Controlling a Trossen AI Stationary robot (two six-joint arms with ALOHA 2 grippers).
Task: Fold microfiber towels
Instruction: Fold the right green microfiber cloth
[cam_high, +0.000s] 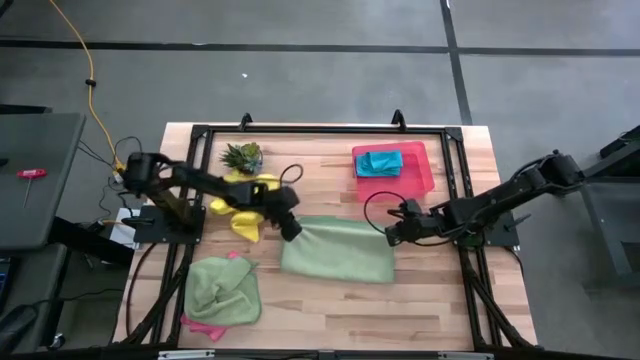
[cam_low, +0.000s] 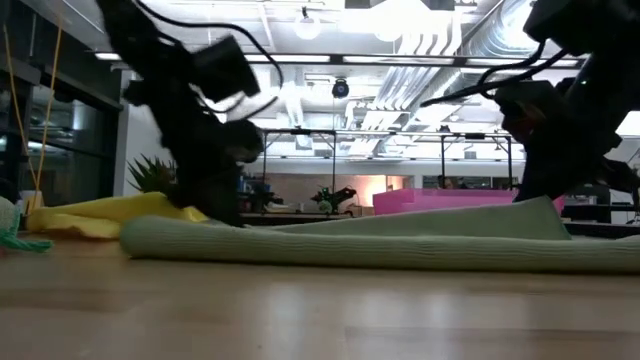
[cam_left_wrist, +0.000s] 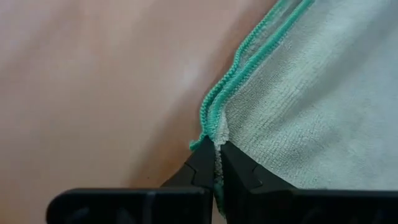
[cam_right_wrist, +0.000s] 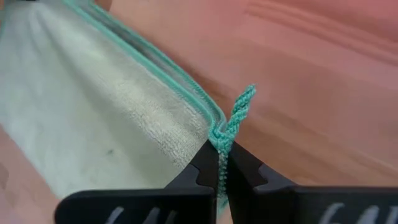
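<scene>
my left jaws (cam_high: 291, 228) pinch the upper left corner of the light green towel (cam_high: 340, 252) at frame centre on the bench (cam_high: 420, 310); my right jaws (cam_high: 392, 232) pinch its upper right corner. the towel's long axis runs left to right between them, its body lying toward the frame's lower edge.

No legible text, label, brand, number or sign appears on any surface in the four views.
</scene>
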